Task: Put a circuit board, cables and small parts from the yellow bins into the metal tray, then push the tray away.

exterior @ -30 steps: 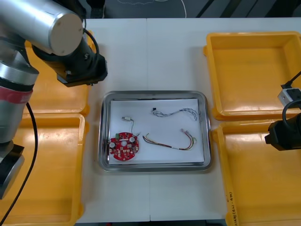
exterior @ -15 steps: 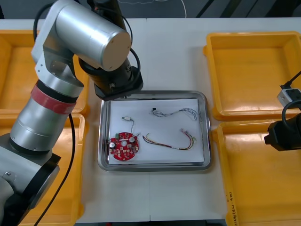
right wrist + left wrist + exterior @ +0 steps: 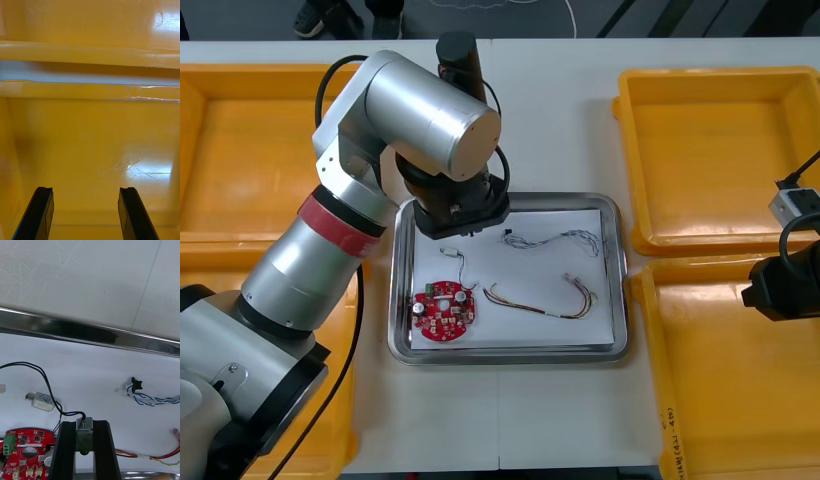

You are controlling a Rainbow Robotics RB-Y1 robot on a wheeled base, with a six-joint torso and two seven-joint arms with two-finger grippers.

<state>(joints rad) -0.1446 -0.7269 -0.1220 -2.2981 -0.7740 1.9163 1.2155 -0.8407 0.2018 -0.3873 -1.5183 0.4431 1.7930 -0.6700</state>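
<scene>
Left gripper [image 3: 84, 425] clamps a small metal part [image 3: 84, 432] over the metal tray [image 3: 611, 262]; released high, it could bounce onto the circuit board [image 3: 445, 310] or out; right gripper [image 3: 85, 190] idles, fingers apart, over a yellow bin [image 3: 90, 131].

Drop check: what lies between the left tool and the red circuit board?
Front view: a small metal part and black cable lie on the tray floor; the left tool holds a second part.

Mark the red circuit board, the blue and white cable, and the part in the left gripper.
circuit board [image 3: 445, 312], front view, centre of the red disc.
blue and white cable [image 3: 153, 401], left wrist view, its twisted strands.
small metal part [image 3: 84, 430], left wrist view, middle of its body.
</scene>
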